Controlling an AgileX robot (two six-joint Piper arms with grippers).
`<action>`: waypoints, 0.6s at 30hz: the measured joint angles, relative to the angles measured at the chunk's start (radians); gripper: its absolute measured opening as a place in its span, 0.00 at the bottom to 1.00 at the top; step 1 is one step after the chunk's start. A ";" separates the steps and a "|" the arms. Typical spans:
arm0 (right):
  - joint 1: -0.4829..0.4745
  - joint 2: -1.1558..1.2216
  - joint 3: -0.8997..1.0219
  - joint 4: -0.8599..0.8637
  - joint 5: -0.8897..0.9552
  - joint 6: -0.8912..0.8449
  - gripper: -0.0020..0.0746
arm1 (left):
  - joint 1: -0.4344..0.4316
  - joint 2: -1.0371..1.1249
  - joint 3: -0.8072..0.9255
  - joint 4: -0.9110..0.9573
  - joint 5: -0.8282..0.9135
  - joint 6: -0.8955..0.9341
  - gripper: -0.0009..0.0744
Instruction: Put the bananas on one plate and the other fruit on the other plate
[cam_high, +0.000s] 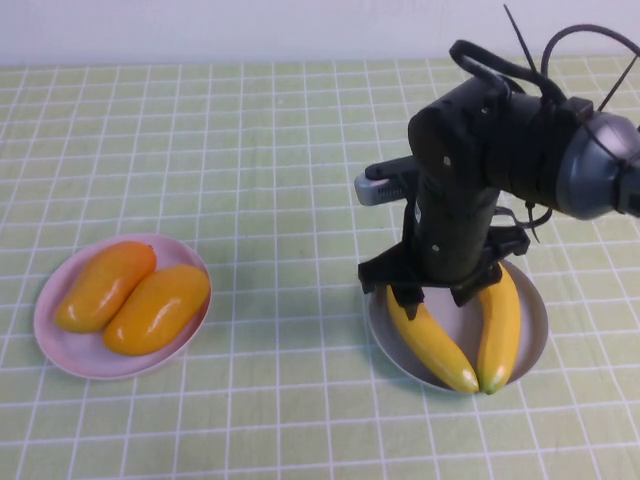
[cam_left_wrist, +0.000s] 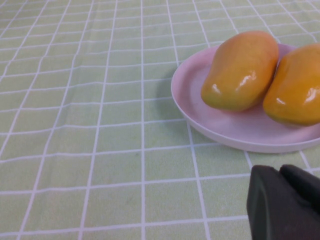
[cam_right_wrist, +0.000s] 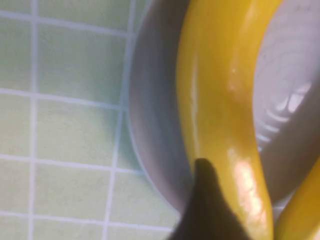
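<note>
1. Both bananas (cam_high: 432, 342) lie on the grey-blue plate (cam_high: 535, 330), tips meeting at its near rim.
2. Both mangoes (cam_high: 157, 308) sit side by side on the pink plate (cam_high: 60, 345), left side of the desk (cam_high: 260, 160).
3. Right pincer (cam_high: 432, 297) is low over the grey-blue plate, spread open and gripping nothing.
4. Left pincer (cam_left_wrist: 285, 202) sits near the pink plate; it's shut on nothing.
5. Sorting looks done; right pincer is starting to close over a banana.

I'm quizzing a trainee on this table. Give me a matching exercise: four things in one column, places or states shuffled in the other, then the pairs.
1. bananas
2. mangoes
3. right gripper
4. left gripper

A. low over the grey plate
B. lying on the pink plate
C. lying on the grey plate
D. near the pink plate's rim, above the cloth

Pairs: 1-C, 2-B, 3-A, 4-D
</note>
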 joint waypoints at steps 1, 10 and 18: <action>0.000 0.000 -0.013 0.002 0.003 -0.017 0.51 | 0.000 0.000 0.000 0.000 0.000 0.000 0.01; 0.024 -0.177 0.036 0.087 0.014 -0.126 0.04 | 0.000 0.000 0.000 0.000 0.000 0.000 0.01; 0.075 -0.518 0.190 0.120 0.037 -0.155 0.01 | 0.000 0.000 0.000 0.000 0.000 0.000 0.01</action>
